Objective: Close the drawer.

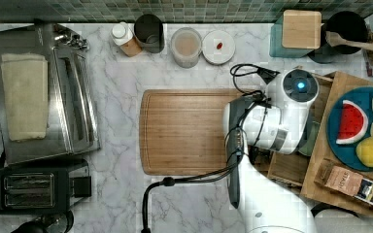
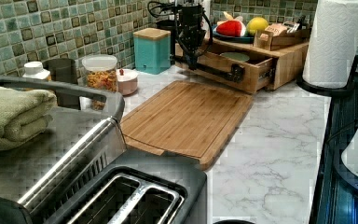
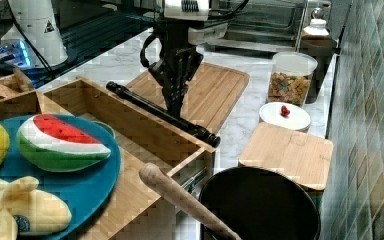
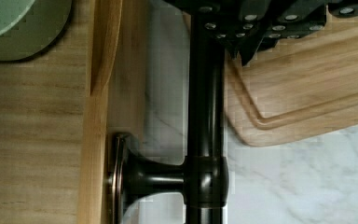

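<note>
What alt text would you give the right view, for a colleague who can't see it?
The drawer stands pulled open, and the arm's gripper hangs right at its long black bar handle. Behind lies a wooden cutting board on marble; a blue plate with a toy watermelon slice fills the foreground.

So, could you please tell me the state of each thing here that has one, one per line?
drawer: pulled out, open, a green bowl inside
black bar handle: the hand is down at it
cereal jar: lid on
white bottle: capped
toaster: slots empty
toaster oven: folded towel on top
blue plate: holds toy fruit
</note>
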### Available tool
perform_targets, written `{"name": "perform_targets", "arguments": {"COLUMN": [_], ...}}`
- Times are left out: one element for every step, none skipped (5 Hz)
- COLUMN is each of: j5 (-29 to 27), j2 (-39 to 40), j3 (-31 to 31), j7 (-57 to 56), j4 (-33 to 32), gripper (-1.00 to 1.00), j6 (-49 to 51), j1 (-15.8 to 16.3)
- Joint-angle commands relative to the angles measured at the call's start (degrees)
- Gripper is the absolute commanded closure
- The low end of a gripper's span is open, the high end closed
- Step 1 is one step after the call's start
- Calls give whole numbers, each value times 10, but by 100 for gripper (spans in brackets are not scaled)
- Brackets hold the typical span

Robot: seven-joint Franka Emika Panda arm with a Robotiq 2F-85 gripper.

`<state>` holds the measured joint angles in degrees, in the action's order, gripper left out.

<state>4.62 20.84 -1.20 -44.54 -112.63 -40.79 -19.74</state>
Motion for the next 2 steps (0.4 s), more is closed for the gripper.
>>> {"name": "perform_targets", "arguments": {"j5": [119, 167], "j2": [49, 57], "j3": [108, 122], "j7": [-69, -54], "j4": [52, 56], "gripper": [100, 100], "j6": [-26, -40], "j1": [-84, -97]}}
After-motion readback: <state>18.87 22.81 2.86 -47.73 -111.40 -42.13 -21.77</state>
